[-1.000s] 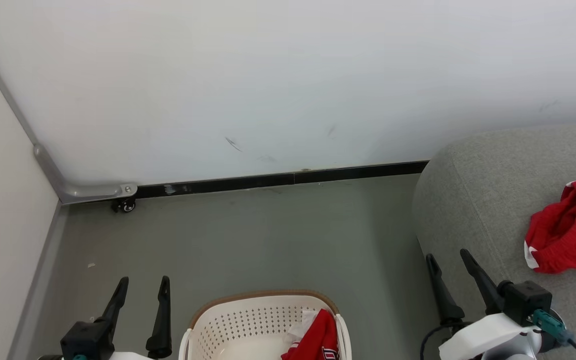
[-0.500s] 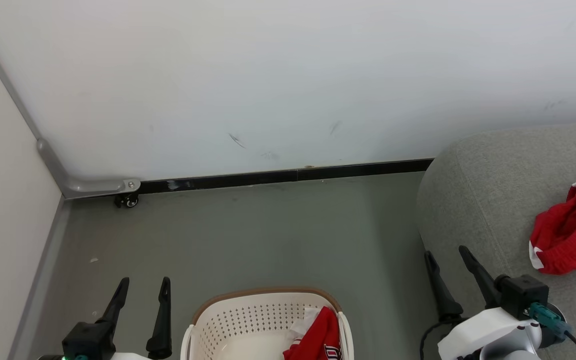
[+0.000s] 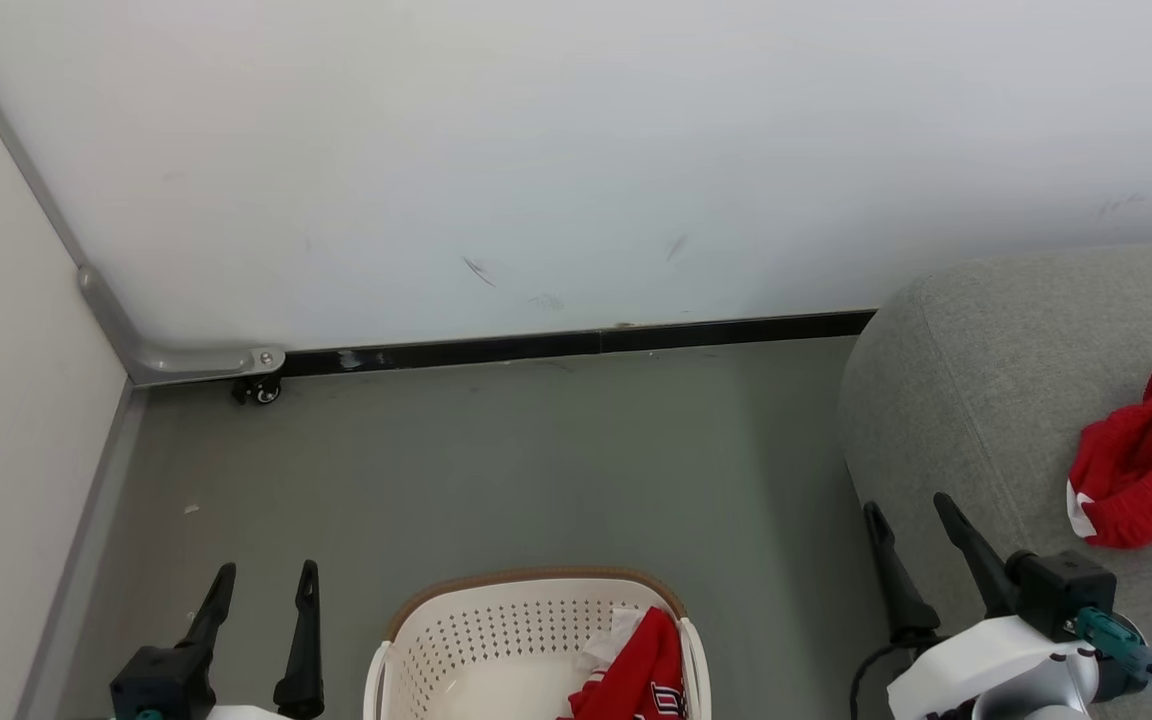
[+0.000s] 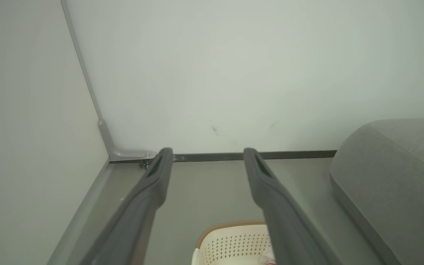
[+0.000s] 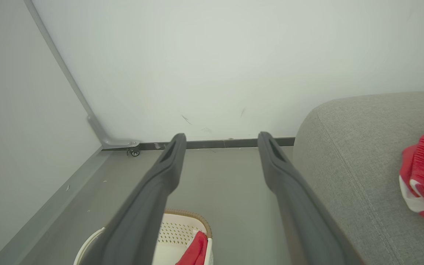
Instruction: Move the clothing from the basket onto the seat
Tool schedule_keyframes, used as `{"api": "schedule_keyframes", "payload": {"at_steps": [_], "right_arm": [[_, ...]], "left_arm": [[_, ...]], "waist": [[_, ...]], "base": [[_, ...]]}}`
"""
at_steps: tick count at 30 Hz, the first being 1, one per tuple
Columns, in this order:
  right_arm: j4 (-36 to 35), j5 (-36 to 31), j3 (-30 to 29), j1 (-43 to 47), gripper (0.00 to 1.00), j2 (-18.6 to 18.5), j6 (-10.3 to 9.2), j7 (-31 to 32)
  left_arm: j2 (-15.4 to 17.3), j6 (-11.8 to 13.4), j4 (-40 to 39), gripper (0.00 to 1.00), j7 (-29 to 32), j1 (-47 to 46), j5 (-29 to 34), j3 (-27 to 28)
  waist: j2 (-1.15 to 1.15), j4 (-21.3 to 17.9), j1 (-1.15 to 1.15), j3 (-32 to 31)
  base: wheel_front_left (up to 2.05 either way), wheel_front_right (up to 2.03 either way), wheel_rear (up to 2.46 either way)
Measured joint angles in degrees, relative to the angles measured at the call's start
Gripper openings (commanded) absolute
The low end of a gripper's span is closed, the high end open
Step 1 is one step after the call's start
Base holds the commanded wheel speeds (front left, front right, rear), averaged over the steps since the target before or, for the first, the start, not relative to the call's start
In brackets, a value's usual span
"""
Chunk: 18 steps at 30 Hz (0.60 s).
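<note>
Left gripper (image 3: pixel 267 567) farther left, jaws wide, jersey (image 3: pixel 641 665) in basket (image 3: pixel 476 640) beside it.

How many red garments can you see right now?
2. The red shorts lie on the grey seat at the right; the red jersey is in the basket, against its right wall. The basket's near part is cut off, so more could be hidden.
</note>
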Motion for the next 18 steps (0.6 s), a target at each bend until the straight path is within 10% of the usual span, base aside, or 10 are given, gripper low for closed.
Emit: {"api": "schedule_keyframes", "payload": {"at_steps": [18], "right_arm": [[-3.75,0.07,-0.92,1.14,1.00,0.18,0.00,1.21]], "left_arm": [[-0.12,-0.03,0.71,1.00,0.00,-0.08,0.05,0.25]], "waist": [[0.00,0.09,0.00,1.20]], "base": [[0.00,0.00,0.00]]}}
